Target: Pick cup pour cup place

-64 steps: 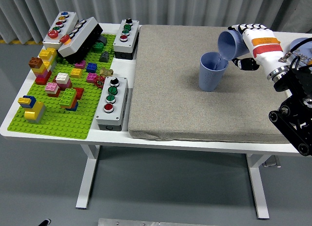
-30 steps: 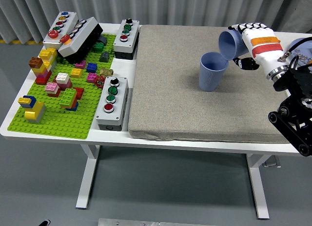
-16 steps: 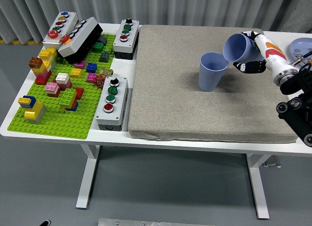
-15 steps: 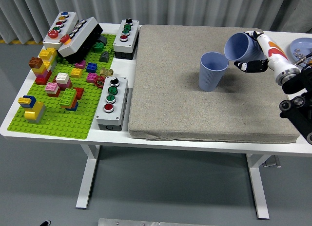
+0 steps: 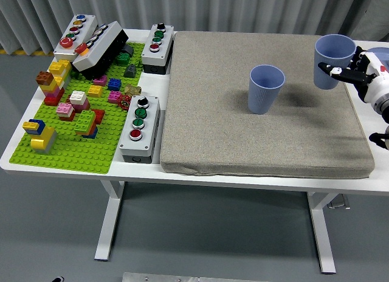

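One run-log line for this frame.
right robot hand: shut on held cup, upright, right mat edge | second cup: standing mid-mat

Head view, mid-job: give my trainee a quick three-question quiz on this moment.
1. True or false: the held cup is tipped over the standing cup.
2. Which robot hand holds a cup? A left, B right.
3. What do the cups sit over: the green brick plate or the grey mat?

Key: 1 false, it is upright and apart to the right. 2 B. 3 the grey mat.
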Motion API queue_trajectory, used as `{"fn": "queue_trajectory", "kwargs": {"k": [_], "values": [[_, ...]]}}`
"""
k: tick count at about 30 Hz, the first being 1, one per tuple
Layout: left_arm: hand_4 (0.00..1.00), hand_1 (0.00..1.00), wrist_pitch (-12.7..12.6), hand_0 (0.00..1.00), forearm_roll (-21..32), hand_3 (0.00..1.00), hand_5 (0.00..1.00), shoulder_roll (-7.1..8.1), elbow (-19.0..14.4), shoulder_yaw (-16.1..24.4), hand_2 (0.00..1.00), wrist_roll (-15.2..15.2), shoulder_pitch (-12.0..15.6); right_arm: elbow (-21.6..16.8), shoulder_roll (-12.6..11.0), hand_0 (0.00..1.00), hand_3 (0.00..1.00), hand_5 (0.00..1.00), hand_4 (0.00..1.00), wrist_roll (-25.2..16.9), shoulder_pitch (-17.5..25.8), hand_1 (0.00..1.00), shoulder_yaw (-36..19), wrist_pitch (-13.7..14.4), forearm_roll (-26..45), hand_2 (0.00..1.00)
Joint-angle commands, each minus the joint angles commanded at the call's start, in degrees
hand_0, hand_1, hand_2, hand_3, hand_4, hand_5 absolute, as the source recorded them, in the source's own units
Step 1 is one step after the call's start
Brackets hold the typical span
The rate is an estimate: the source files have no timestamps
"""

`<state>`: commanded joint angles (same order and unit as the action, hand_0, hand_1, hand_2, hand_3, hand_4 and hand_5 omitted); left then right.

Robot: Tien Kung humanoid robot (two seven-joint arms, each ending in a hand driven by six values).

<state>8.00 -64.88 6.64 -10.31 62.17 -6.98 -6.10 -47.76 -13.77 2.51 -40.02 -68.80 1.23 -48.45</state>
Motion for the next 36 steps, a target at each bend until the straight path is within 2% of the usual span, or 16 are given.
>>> {"fn": "queue_trajectory", "kwargs": {"k": [5,7,14,20,26,30,36], "values": [[0.53,0.76,0.0,0.806,0.0,0.753,0.998,-0.08,0.0,-0.2,0.813,0.0,0.3,-0.1,1.6,0.811,0.538,0.072,0.704,-1.2,3.0,0.649,-0.2,0.4,12.3,0.518],[0.53,0.76,0.0,0.806,0.0,0.753,0.998,-0.1,0.0,-0.3,0.813,0.0,0.3,0.2,1.7,0.811,0.538,0.072,0.704,-2.2,3.5,0.649,0.1,0.1,14.6,0.518],[0.528,0.761,0.1,0.806,0.0,0.753,0.998,-0.13,0.0,-0.6,0.812,0.0,0.2,0.9,2.0,0.814,0.541,0.072,0.705,-5.3,5.2,0.651,1.1,0.7,12.5,0.522],[0.526,0.761,0.2,0.807,0.1,0.752,0.998,-0.12,0.0,-0.8,0.811,0.1,0.2,0.9,1.9,0.822,0.547,0.078,0.704,-6.2,5.3,0.656,1.7,2.0,10.7,0.522],[0.525,0.76,0.2,0.807,0.2,0.753,0.998,-0.08,0.0,-1.2,0.812,0.1,0.1,1.7,2.2,0.822,0.546,0.079,0.702,-7.5,5.5,0.657,2.6,1.9,10.9,0.521],[0.523,0.759,0.3,0.807,0.3,0.753,0.998,-0.1,0.0,-1.4,0.812,0.1,0.1,2.3,2.8,0.815,0.542,0.078,0.7,-10.4,6.0,0.657,5.4,3.9,8.0,0.522],[0.524,0.76,0.4,0.807,0.6,0.753,0.998,-0.06,0.0,-2.0,0.812,0.2,0.1,3.6,3.1,0.808,0.543,0.073,0.695,-13.5,6.2,0.656,7.5,4.7,7.5,0.521]]}}
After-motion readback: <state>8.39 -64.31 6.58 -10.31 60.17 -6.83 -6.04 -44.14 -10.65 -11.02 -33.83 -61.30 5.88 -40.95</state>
